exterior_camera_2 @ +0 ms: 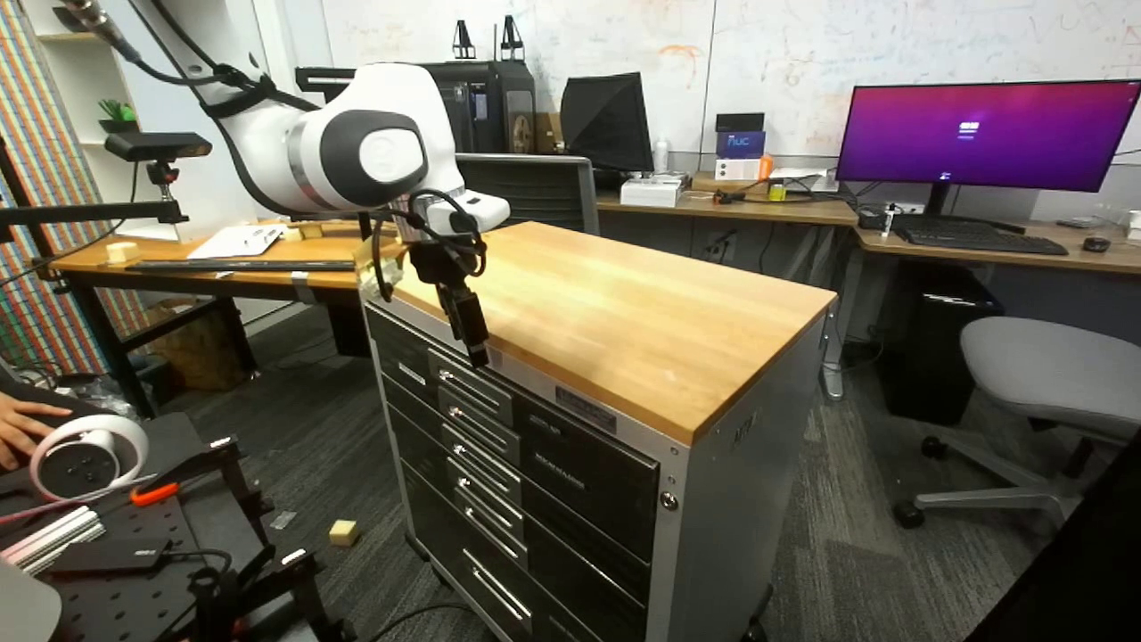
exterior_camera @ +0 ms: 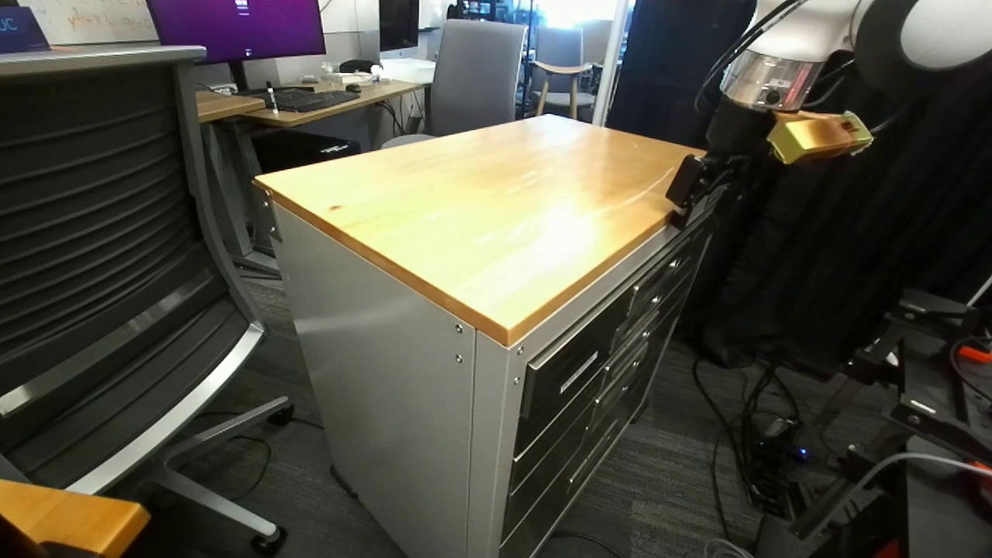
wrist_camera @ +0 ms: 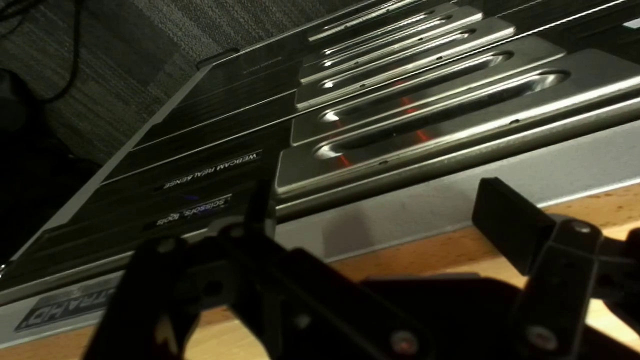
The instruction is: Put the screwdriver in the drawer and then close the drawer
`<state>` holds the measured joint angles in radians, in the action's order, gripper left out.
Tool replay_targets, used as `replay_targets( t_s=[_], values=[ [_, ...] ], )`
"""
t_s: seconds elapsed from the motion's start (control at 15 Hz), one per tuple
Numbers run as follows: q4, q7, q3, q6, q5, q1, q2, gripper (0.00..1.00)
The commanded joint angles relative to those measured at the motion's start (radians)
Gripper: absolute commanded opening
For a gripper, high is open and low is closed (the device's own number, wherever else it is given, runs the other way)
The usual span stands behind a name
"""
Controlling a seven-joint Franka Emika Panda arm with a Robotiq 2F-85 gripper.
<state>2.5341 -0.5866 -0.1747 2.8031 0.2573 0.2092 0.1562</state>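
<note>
One empty gripper (wrist_camera: 377, 207) hangs, two fingers (wrist_camera: 510, 225) spread wide, near one top drawer (wrist_camera: 470, 126).

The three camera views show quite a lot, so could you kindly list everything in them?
cabinet: one, grey with wooden top, centre of both exterior views
top drawer: one, dark with silver handle, uppermost on the cabinet
lower drawers: several, dark, below it
screwdriver: none made out
whiteboard: one, white, back wall
desks: two, brown, along the whiteboard
lit monitor: one, purple, on a desk
keyboard: one, black, before the lit monitor
ribbed chair: one, black, left in an exterior view
other chairs: two in that view, grey, beyond the cabinet
block: one, yellow, on the carpet
hand: one, bare, left edge of an exterior view
arm: one, white and black, above the cabinet
tool: one, black, open, near the cabinet's front edge
</note>
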Motion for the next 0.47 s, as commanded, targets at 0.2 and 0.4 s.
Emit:
replay_targets(
  t_s=[0.2, 0.4],
  values=[
    [0.0, -0.005, 0.025, -0.003, 0.008, -0.027, 0.001, 1.0],
    [0.004, -0.005, 0.023, -0.003, 0.008, -0.025, 0.008, 1.0]
  ],
)
